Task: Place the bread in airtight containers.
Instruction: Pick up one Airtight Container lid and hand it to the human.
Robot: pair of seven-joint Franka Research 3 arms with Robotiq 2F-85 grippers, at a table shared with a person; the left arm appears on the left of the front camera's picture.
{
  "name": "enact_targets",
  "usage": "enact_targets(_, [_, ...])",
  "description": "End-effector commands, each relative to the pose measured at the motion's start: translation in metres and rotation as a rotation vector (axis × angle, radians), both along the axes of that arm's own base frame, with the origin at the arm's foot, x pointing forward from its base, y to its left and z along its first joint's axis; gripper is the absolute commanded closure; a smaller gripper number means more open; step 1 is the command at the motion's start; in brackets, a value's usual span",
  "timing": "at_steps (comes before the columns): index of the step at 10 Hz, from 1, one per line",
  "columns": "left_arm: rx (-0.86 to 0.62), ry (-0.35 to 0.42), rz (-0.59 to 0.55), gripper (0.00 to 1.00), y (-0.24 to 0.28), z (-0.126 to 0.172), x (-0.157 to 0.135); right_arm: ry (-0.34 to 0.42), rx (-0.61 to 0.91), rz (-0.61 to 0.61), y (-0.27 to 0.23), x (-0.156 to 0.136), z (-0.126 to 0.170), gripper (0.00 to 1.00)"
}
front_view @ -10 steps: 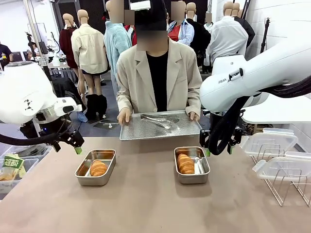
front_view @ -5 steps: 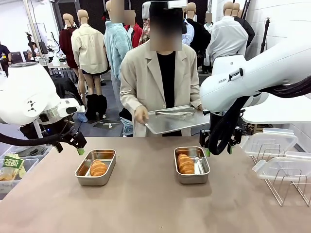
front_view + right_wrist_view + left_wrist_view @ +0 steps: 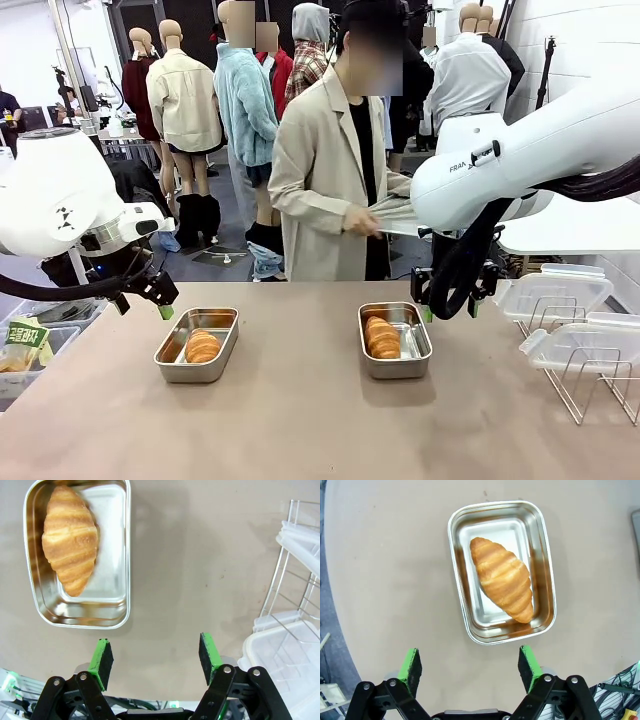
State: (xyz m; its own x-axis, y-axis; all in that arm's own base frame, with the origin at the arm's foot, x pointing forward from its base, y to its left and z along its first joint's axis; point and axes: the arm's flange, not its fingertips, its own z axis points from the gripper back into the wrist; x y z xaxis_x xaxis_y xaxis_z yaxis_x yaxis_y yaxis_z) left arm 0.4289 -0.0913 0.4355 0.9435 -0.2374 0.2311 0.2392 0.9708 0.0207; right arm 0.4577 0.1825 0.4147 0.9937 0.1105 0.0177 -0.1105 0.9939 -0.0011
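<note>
Brown tabletop [image 3: 300, 430], read from 6 toward 12 o'clock: left tin [image 3: 460, 595] and right tin [image 3: 109, 570] each hold one roll, no lids on. Left wrist view: left roll [image 3: 502, 585] sits at 12 o'clock of the left gripper [image 3: 469, 655], long axis 11-to-5, diagonal in its tin. Right wrist view: right roll [image 3: 69, 540] is at 10 o'clock of the right gripper [image 3: 155, 644], long axis 12-to-6, against the tin's 9 o'clock wall. Both jaw pairs are spread wide with nothing between them, hanging above the table beside their tins. Bread looks boxed, so my read is lids next. Clear plastic lids [image 3: 560, 300] lie at 3 o'clock of the right gripper and well apart from the left one, so the right arm is nearer. Far side: person [image 3: 330, 180] stands side-on, hand [image 3: 358, 222] on a flat grey thing partly hidden behind the right arm.
</note>
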Motion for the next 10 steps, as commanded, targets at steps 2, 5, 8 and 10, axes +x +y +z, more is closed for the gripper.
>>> enact_targets(2, [0.0, -0.008, 0.018, 0.0, -0.0009, -0.0005, 0.0012, -0.005, -0.003, -0.017, 0.0032, 0.0038, 0.0006, 0.14])
enact_targets(5, [0.0, -0.008, 0.018, 0.0, -0.0009, -0.0005, 0.0012, -0.005, -0.003, -0.017, 0.0032, 0.0038, 0.0006, 0.14])
enact_targets(8, [0.0, -0.008, 0.018, 0.0, -0.0009, -0.0005, 0.0012, -0.005, -0.003, -0.017, 0.0032, 0.0038, 0.0006, 0.14])
enact_targets(10, [0.0, -0.008, 0.018, 0.0, -0.0009, -0.0005, 0.0012, -0.005, -0.003, -0.017, 0.0032, 0.0038, 0.0006, 0.14])
